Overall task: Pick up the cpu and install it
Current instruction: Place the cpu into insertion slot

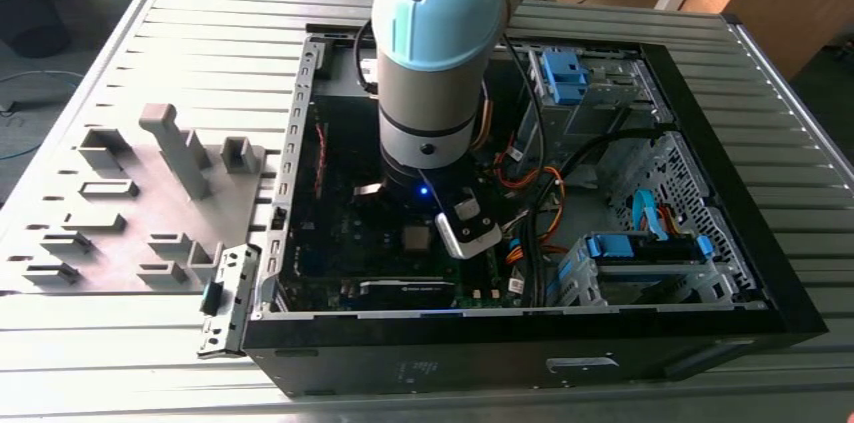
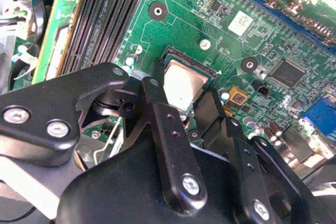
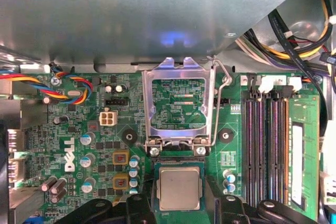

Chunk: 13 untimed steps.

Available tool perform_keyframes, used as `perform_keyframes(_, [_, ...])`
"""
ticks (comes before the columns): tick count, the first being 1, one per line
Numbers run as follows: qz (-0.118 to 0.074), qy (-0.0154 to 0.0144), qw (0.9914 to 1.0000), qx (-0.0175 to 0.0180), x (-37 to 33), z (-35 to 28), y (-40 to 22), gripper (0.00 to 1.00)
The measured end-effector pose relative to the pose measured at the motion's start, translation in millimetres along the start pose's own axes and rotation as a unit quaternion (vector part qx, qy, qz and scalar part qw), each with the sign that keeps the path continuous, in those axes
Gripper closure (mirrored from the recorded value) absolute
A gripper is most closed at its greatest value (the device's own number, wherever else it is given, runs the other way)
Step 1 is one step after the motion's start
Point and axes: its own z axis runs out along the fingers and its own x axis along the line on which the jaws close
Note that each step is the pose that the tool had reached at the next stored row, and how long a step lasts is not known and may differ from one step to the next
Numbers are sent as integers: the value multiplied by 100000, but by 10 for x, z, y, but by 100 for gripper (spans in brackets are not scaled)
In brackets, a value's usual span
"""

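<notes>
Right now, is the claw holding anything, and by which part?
Cannot tell. The cpu lies in its socket with the claw close around it, but whether it is gripped does not show.

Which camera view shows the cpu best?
The first wrist view: the cpu faces the camera squarely, its whole silvery top visible. The second wrist view shows it slanted and partly covered; the exterior view, a small pale square.

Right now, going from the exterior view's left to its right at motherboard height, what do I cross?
grey fixture plate → case's left wall → cpu → orange cables → blue drive latch
</notes>
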Motion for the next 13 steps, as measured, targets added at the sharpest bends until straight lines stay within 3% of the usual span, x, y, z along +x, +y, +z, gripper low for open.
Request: perform_keyframes(13, [-6, 6, 100000, 13, 2, 29, -1, 53])
